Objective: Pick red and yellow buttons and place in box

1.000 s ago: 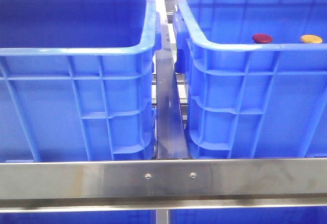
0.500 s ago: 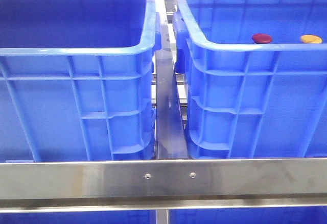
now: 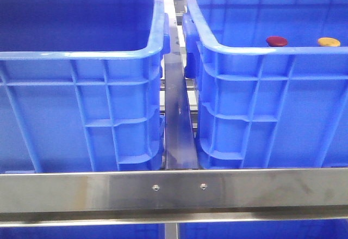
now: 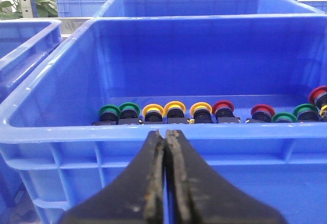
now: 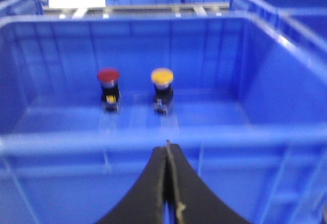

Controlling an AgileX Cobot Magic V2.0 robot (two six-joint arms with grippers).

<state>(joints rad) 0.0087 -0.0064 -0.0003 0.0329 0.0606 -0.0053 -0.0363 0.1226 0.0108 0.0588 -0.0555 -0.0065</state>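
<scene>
1. On your left, the left crate (image 3: 81,48) stands just beside its twin; the left gripper (image 4: 165,137) has its jaws pressed together, holding nothing, outside a crate with a row of green, yellow and red buttons (image 4: 176,113).
2. Between the crates runs a steel rail (image 3: 176,124).
3. On your right, the box (image 3: 261,75) holds the red button (image 3: 277,41) and, right of it, the yellow button (image 3: 328,42).
4. Your right gripper (image 5: 167,150) shows jaws pressed together, empty, outside the rim.
</scene>
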